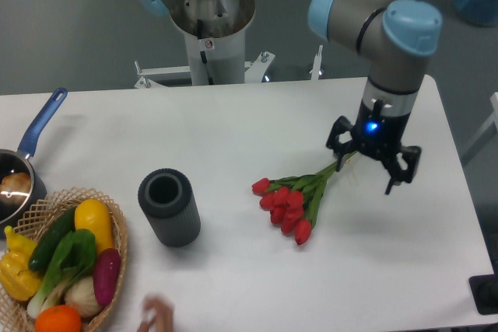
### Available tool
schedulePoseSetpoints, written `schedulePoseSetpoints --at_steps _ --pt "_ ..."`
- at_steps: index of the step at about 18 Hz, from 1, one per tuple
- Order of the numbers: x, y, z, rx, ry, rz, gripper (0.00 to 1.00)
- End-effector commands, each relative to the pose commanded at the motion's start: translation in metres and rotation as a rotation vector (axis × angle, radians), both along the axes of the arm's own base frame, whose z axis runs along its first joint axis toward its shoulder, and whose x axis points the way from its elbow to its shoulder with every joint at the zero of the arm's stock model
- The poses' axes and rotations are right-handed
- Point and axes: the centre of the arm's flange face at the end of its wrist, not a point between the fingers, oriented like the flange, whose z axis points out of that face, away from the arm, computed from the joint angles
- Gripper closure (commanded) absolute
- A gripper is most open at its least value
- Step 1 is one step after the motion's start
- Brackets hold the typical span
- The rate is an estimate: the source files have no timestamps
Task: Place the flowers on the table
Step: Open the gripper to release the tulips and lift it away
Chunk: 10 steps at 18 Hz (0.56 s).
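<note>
The wicker basket (117,227) of vegetables and the ribbed grey vase (169,207) stand well left of the red tulips (289,201), which lie on the white worktop (233,130). My end effector (364,165) hangs open over the stem ends, so I judge it best to lift straight up without snagging them.

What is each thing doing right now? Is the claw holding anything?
flowers: lying flat on the table, stems toward the gripper.
gripper: open, well above the stem ends, holding nothing.
vase: upright, empty.
wicker basket: full of vegetables.
saucepan: at the left edge, something pale inside.
table: white.
</note>
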Motion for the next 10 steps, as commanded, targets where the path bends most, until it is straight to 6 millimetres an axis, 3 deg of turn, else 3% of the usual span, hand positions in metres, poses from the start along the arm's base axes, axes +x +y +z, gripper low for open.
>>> schedulePoseSetpoints --at_steps 3,10 --pt "-0.005 -0.017 0.017 -0.029 0.046 0.026 0.0" --pt "-0.014 -0.042 0.025 -0.038 0.064 0.057 0.0"
